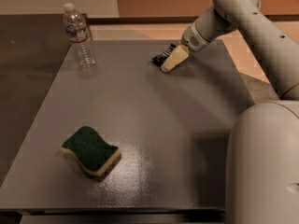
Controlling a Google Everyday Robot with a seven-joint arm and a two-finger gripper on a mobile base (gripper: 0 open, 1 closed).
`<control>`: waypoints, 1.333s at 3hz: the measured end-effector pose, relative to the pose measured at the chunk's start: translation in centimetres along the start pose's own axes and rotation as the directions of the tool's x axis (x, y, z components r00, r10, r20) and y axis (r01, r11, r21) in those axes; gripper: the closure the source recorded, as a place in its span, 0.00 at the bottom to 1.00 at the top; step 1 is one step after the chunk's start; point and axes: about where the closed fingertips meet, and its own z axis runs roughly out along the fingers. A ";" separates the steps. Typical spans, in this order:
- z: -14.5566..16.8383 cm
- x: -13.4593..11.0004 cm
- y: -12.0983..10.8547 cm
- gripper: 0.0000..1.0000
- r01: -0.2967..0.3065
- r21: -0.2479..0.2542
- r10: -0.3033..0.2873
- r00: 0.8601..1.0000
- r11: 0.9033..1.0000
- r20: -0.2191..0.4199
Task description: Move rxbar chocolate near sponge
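The rxbar chocolate (162, 57), a small black bar, lies at the far side of the grey table (154, 125), right of its middle. My gripper (171, 60) is right at the bar, reaching down from the upper right and covering the bar's right end. The sponge (90, 150), dark green on top with a pale yellow base, lies flat at the near left of the table, far from the bar and the gripper.
A clear plastic water bottle (79, 36) stands upright at the table's far left corner. My arm (252, 27) and my pale base (264, 167) fill the right side. The table's front edge runs along the bottom of the view.
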 end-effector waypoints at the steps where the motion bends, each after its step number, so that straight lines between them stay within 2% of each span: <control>1: 0.2 -0.2 0.0 0.41 0.001 -0.007 -0.001 1.000 1.000 0.004; 3: -0.1 -0.8 0.3 0.87 0.006 -0.017 -0.006 1.000 1.000 0.018; 4: -0.1 -0.8 0.3 1.00 0.006 -0.017 -0.006 1.000 1.000 0.018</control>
